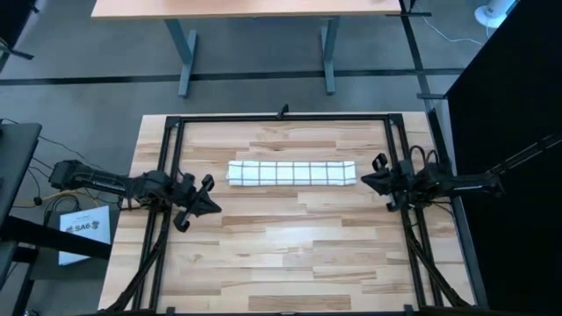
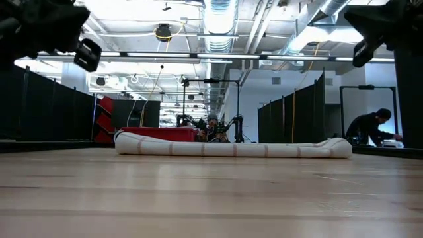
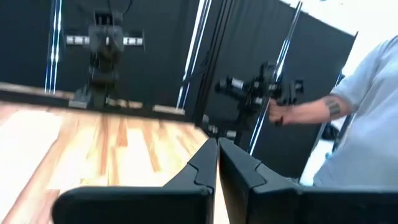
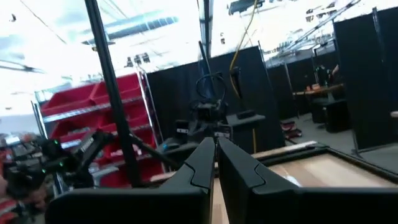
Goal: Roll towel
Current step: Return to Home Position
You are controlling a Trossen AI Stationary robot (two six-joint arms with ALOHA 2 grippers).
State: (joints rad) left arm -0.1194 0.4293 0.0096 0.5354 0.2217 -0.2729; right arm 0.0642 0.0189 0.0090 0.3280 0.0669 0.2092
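stock on my screens, nearest first.

item 1, table (image 1: 290,263): pale wood planks, a black frame (image 1: 281,117) round its edges.

item 2, left gripper (image 1: 211,204): the arm comes in from the table's left edge and lies nearly level, angled a little toward the near side. the tip sits over the left part of the table, nearer to me than the towel's left end and apart from it. the wrist camera looks level across the table, and the two fingers (image 3: 249,168) are pressed together with nothing between them.

item 3, right gripper (image 1: 367,179): the arm reaches in from the right edge, stretched nearly straight. the tip points at the towel's right end, just beside it, not touching. the fingers (image 4: 199,165) meet in a closed point, empty. from table height both arms show only as dark shapes in the upper corners, up off the wood.

item 4, towel (image 1: 291,173): white with dark grid lines, wound into one long narrow roll. it lies flat on the far half of the table, parallel to the far edge.

item 5, room beyond: black partitions (image 2: 297,112), red shelving (image 4: 118,102), a person (image 3: 367,99) in a grey sleeve with one hand on dark gear, and a second person (image 2: 370,129) bent over far off.
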